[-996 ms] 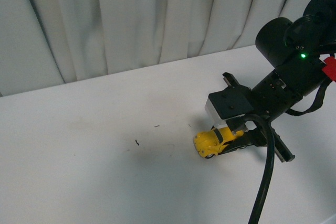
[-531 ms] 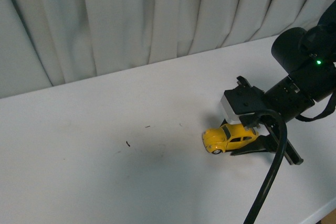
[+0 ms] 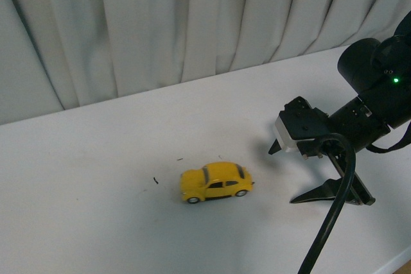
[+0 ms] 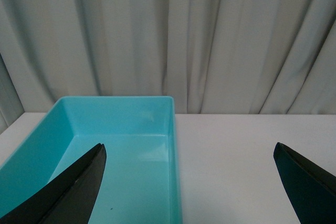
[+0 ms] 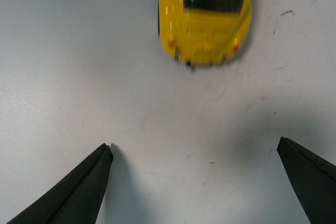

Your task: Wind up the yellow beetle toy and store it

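The yellow beetle toy (image 3: 215,182) stands on its wheels on the white table (image 3: 96,210), left of my right gripper (image 3: 284,174) and apart from it. In the right wrist view the toy (image 5: 205,17) shows its rear end, a short gap beyond my right gripper (image 5: 194,148), which is open with only bare table between its fingers. The left arm does not show in the front view. My left gripper (image 4: 189,148) is open and holds nothing, hovering over the edge of a teal bin (image 4: 126,182).
The teal bin's rim (image 4: 174,145) runs between the left gripper's fingers, with white table to one side. A grey curtain (image 3: 192,24) hangs behind the table. A black cable (image 3: 327,222) droops from the right arm. Small dark specks (image 3: 156,180) lie by the toy.
The toy was between the right gripper's fingers one second ago. It has since rolled away to the left across the table, and the right gripper has drawn back slightly.
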Motion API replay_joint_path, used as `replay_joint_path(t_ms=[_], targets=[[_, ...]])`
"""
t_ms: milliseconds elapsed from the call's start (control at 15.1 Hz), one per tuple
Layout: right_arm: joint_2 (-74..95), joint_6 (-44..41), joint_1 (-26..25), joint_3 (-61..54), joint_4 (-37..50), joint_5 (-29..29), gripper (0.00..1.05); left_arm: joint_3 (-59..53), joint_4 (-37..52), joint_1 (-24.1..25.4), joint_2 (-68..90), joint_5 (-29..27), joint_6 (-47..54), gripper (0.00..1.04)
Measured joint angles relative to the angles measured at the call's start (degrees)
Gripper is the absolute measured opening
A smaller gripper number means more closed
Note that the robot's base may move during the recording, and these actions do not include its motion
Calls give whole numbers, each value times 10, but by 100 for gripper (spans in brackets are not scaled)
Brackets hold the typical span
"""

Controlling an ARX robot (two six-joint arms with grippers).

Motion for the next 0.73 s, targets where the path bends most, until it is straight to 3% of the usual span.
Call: replay_joint_path(t_ms=[730], targets=[[-3,3,5,-6,13,0,98,0,0,0,0,0,0,98]])
